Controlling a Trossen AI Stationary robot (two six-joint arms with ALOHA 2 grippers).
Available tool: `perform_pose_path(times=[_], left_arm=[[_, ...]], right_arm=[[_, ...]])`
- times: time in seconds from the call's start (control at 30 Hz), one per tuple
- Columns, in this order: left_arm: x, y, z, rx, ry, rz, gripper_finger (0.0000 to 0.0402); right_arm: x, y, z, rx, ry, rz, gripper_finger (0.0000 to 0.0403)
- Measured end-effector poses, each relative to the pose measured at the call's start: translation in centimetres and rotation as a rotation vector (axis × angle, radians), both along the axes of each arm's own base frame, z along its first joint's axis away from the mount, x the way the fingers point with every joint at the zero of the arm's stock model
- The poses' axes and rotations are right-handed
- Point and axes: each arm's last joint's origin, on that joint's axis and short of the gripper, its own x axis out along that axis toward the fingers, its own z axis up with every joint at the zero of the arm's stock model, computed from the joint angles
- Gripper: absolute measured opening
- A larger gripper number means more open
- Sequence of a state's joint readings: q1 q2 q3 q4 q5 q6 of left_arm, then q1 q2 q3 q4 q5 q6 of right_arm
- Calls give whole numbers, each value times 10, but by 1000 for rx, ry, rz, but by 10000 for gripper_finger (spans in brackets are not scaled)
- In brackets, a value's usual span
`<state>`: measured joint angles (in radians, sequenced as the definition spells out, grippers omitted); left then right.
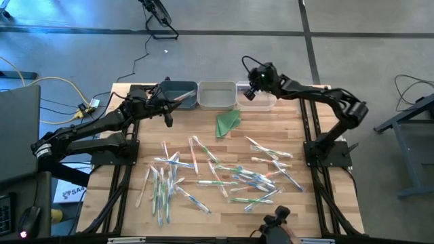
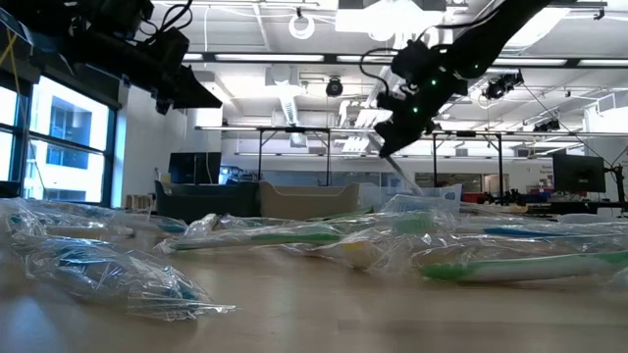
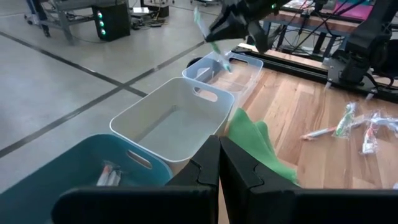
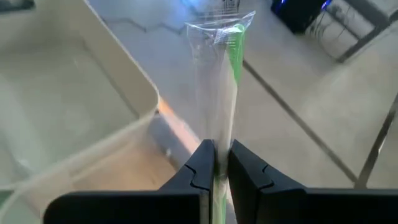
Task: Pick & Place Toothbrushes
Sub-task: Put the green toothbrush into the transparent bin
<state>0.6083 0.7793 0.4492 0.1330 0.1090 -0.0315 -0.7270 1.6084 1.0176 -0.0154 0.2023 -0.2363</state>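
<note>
The right end effector (image 4: 216,163) was clamped on a wrapped green toothbrush (image 4: 227,74), gripping it near its middle so that the brush stood up between the two fingers. In the high view this end effector (image 1: 252,87) hung over the clear bin (image 1: 261,101), the rightmost of three bins along the far edge of the tabletop (image 1: 271,132). The left wrist view showed the same brush (image 3: 212,38) pointing down toward that bin (image 3: 231,65).

The left end effector (image 3: 219,167) had its fingers pressed together with nothing between them. It hovered at the teal bin (image 1: 178,93), which held a few brushes (image 3: 109,175). The white bin (image 1: 217,95) stood between the other two.

The remaining toothbrushes (image 1: 217,175) lay scattered in their wrappers over the near half of the tabletop. A folded green cloth (image 1: 228,123) lay just in front of the white bin.
</note>
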Motion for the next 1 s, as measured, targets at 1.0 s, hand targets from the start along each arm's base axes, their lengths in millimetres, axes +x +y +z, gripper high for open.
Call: perform_pose_path(times=[1.0], left_arm=[[0, 1, 0, 5, 5, 33, 0]], right_arm=[[-22, 4, -27, 239, 98, -68, 18]])
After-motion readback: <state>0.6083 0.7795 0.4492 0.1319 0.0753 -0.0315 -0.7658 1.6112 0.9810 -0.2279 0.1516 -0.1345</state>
